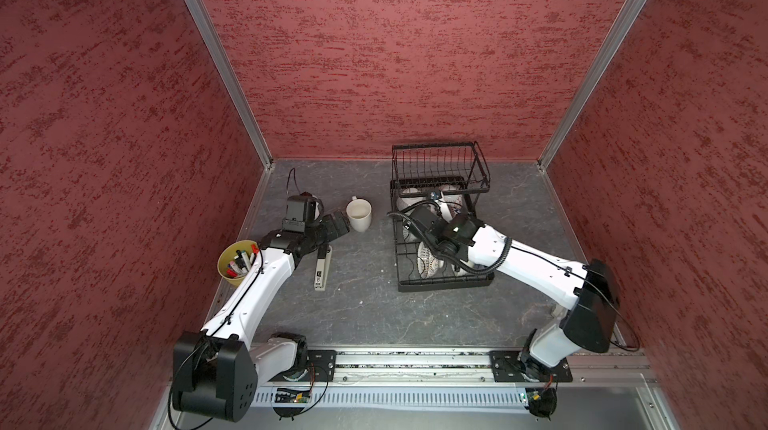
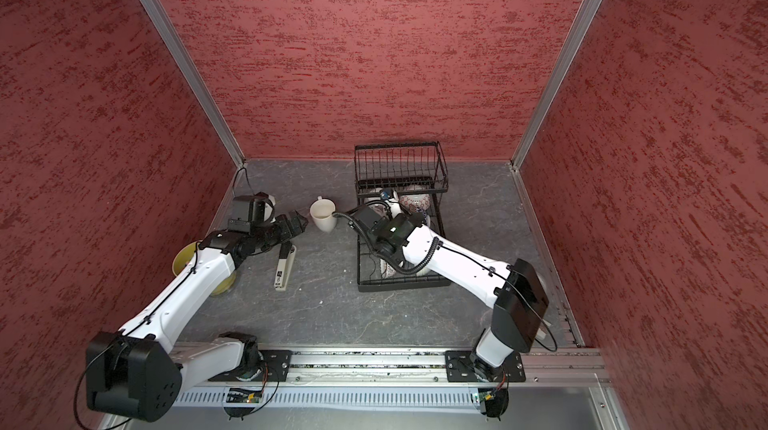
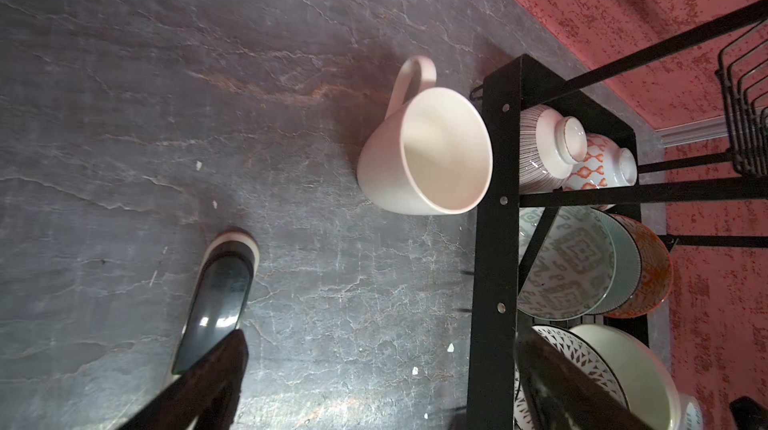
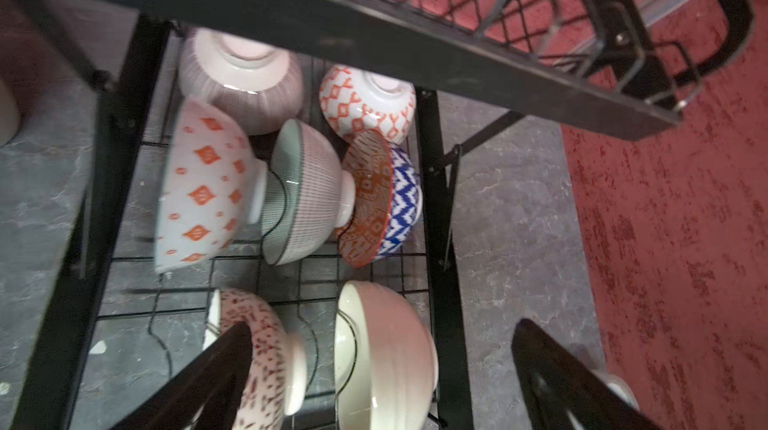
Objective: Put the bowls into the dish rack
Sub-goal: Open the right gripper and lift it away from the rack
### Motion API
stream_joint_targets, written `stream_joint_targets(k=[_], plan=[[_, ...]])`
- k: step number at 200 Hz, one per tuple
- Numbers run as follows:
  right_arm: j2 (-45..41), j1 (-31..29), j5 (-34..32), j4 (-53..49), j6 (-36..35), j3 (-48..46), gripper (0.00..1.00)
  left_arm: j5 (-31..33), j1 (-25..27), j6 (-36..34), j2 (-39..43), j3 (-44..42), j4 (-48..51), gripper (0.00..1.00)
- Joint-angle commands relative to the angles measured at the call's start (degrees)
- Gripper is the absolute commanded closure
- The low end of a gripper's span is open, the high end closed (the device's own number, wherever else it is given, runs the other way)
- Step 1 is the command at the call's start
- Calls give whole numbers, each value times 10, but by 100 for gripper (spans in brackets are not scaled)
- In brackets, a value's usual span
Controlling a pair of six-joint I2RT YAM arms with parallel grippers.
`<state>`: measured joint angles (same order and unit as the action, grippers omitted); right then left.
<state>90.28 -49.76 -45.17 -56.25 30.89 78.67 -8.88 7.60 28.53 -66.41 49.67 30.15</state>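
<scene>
Bowls (image 4: 208,182): seven in dish rack (image 1: 440,282), mostly edge-on so dividers (image 4: 162,340) brace them; your right gripper (image 4: 384,326) and left gripper (image 3: 380,336) gape empty; mug (image 1: 359,214) at rack's 9 o'clock

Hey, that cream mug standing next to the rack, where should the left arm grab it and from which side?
Probably best to pinch the mug at its rim, one finger inside, one outside, coming down from above on the left pincer side. It stands upright, mouth open; its handle points toward the back wall, and the rack crowds the far side.
</scene>
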Motion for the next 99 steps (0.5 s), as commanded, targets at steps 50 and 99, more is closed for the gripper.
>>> stream_joint_targets(k=[50,99], plan=[[-128,177,54,106,-9,-144,1,113,-21,-27,15,-12,-1,1],[-148,310,81,231,-73,-223,1,180,-20,-47,69,-88,-72,1]])
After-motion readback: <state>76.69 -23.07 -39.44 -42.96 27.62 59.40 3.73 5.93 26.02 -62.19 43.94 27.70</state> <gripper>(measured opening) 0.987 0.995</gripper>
